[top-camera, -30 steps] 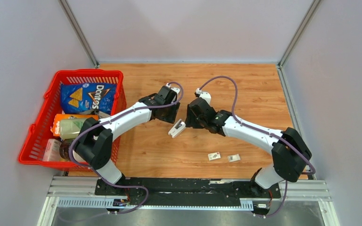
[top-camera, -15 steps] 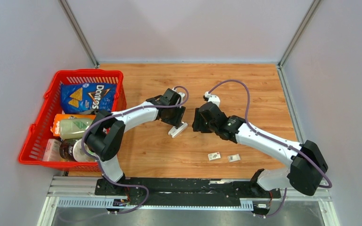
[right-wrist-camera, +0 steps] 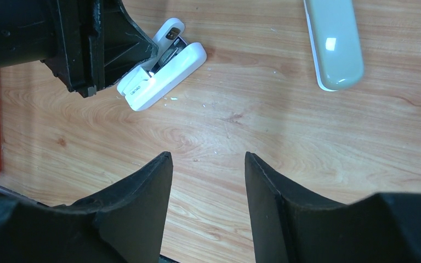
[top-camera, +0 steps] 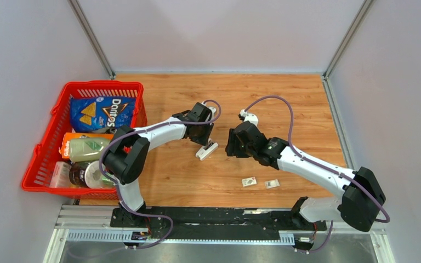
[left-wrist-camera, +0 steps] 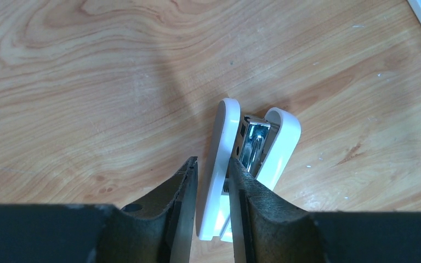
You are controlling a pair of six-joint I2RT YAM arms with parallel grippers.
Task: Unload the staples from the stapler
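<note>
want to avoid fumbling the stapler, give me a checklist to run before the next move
1. stapler opened: ok, its white halves stand apart in a V, metal magazine exposed.
2. left gripper placed on the stapler: ok, its fingers straddle one white half.
3. that grip firm: cannot tell.
4. right gripper free: ok, open and empty over the table.
5. staples in the magazine: cannot tell, too small to see.
6. way from right gripper to stapler: ok, only bare wood between them in the right wrist view.
</note>
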